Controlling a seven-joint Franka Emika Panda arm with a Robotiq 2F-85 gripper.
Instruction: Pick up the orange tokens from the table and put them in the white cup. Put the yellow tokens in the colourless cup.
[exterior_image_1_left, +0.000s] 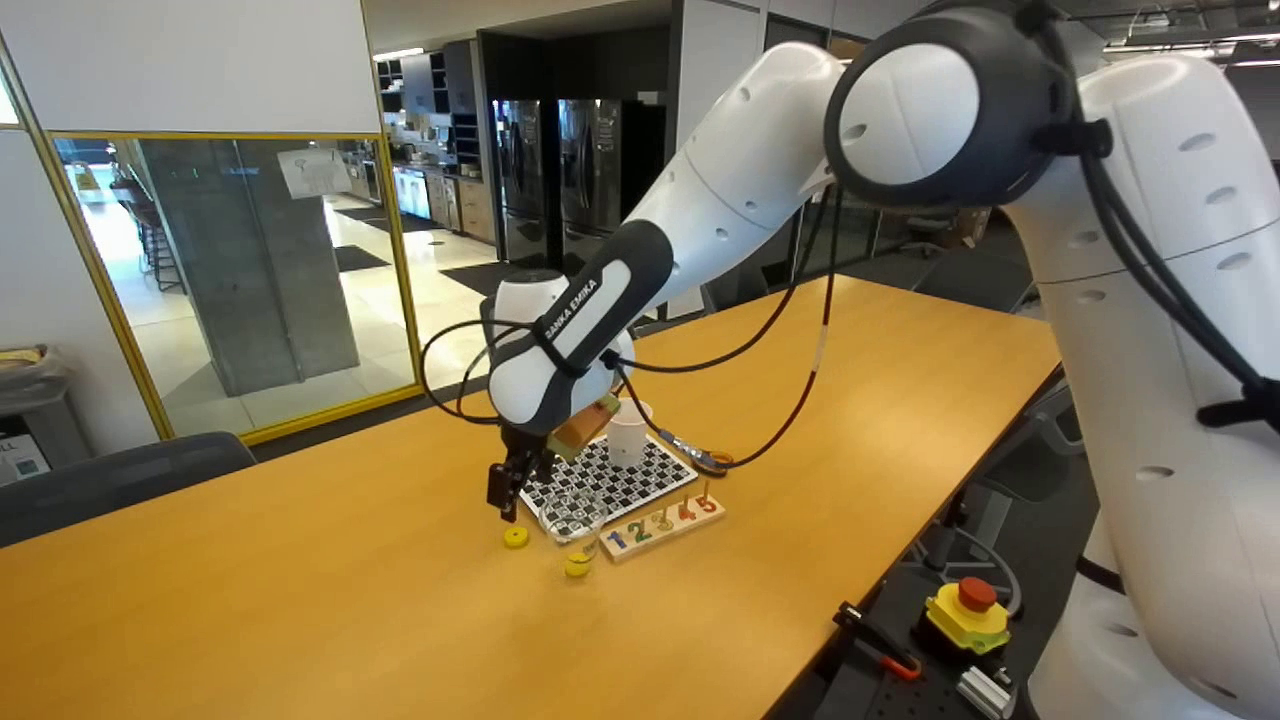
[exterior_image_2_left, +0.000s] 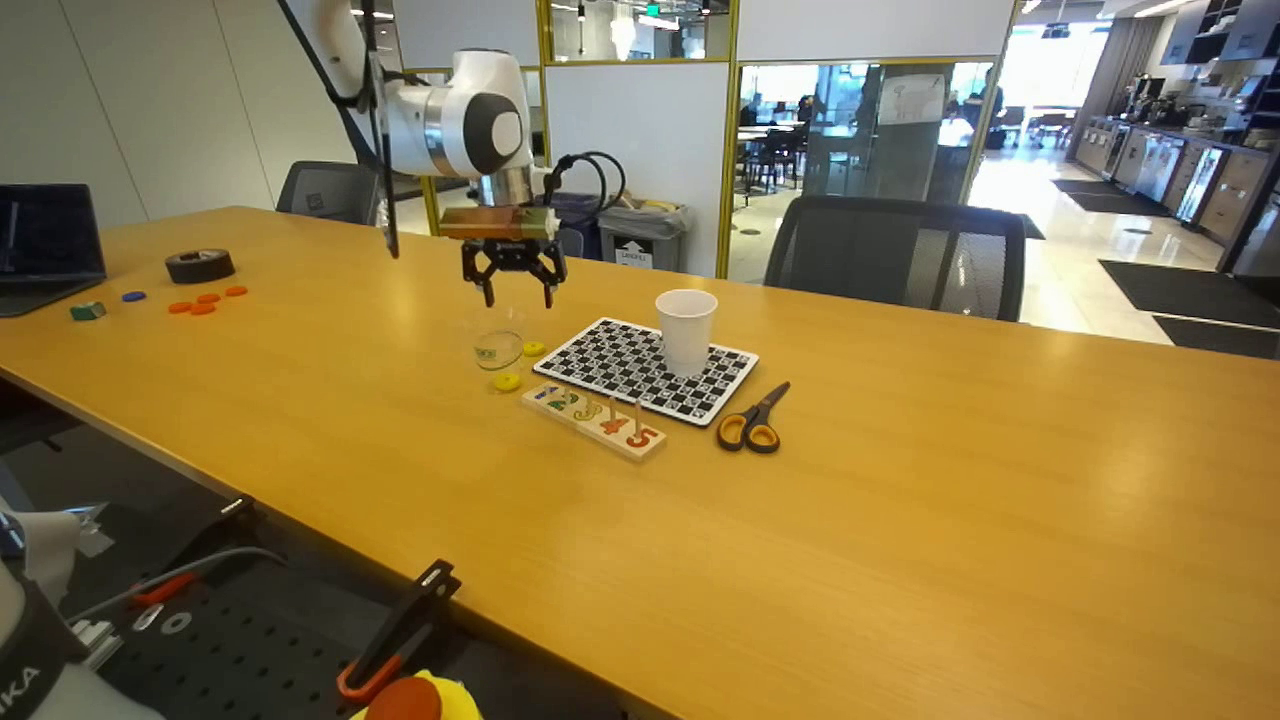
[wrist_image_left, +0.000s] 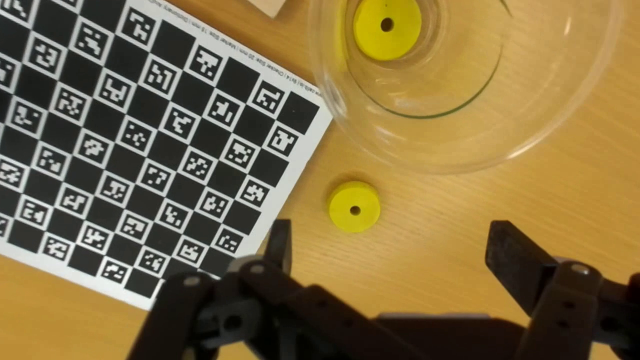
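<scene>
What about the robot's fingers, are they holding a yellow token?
No, in the wrist view the fingers stand wide apart, and the nearest yellow token touches neither.

1. Checkerboard — lies flat, numbered peg board just beside it.
2. Scissors near checkerboard corner.
3. Black tape roll, laptop — blue disc between, green block near laptop.
4. Mesh chair, bin in background.

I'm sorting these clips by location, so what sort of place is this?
Most likely an office: a mesh chair stands at the long table, a laptop sits on that table, and a fridge stands in the background.
</scene>
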